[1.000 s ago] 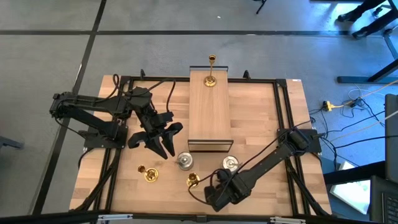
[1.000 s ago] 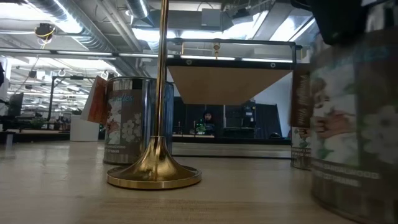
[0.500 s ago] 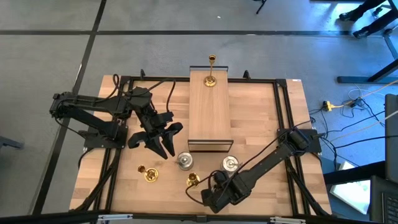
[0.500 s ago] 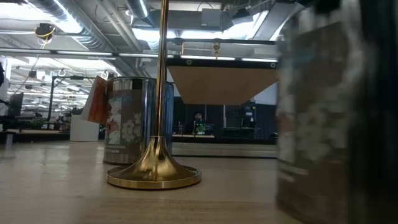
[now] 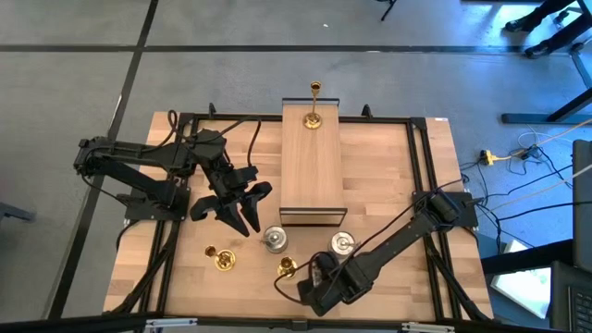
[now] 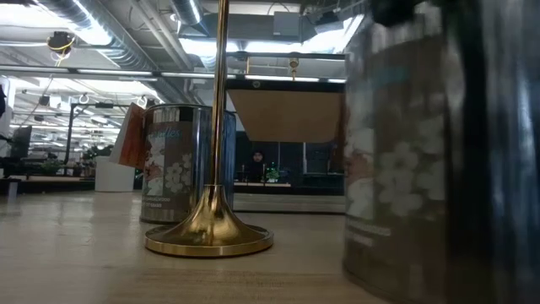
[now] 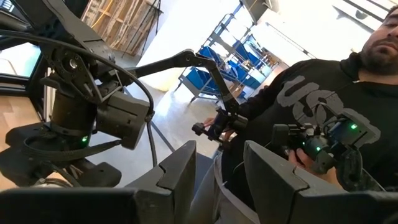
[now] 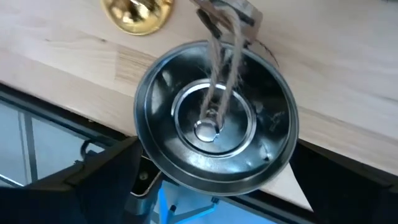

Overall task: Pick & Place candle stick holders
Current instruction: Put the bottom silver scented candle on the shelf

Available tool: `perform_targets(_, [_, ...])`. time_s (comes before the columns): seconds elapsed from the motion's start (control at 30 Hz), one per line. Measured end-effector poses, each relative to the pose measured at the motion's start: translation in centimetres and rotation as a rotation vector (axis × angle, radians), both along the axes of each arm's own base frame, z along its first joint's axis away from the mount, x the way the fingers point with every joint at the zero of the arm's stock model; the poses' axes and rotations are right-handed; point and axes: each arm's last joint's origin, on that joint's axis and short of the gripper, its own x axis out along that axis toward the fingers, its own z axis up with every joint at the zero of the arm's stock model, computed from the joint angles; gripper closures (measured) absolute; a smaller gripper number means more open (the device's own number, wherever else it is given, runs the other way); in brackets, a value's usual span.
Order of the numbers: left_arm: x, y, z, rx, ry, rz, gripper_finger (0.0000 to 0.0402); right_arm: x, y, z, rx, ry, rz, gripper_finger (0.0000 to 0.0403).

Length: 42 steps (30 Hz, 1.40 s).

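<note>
My right gripper (image 5: 317, 282), spread wide around a squat silver holder (image 8: 216, 120), has slid it left along the desk's (image 5: 388, 176) front edge since a second ago; in the low view its blurred wall now looms larger. Only my wrist view shows its round top. My left gripper (image 5: 236, 215), fingers seemingly narrow and empty, hovers near another silver holder (image 5: 274, 239).

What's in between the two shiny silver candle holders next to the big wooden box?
Nothing. In the high view, the table is bare wood between the left silver holder and the right silver holder, just in front of the wooden box.
</note>
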Motion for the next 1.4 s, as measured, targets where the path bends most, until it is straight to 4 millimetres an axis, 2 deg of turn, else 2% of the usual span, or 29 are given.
perform_targets(0.3, [0.0, 0.0, 0.0, 0.0, -0.001, 0.003, 0.0271, -0.9, -0.6, -0.3, -0.017, 0.141, -0.078, 0.0003])
perform_targets(1.07, [0.1, 0.1, 0.0, 0.0, 0.0, 0.03, 0.0271, -0.3, -2.6, -0.4, -0.087, 0.164, -0.118, 0.0004])
perform_targets(1.4, [0.1, 0.1, 0.0, -0.004, 0.005, 0.035, 0.0271, -0.9, -2.8, -0.5, -0.086, 0.247, -0.154, 0.0004])
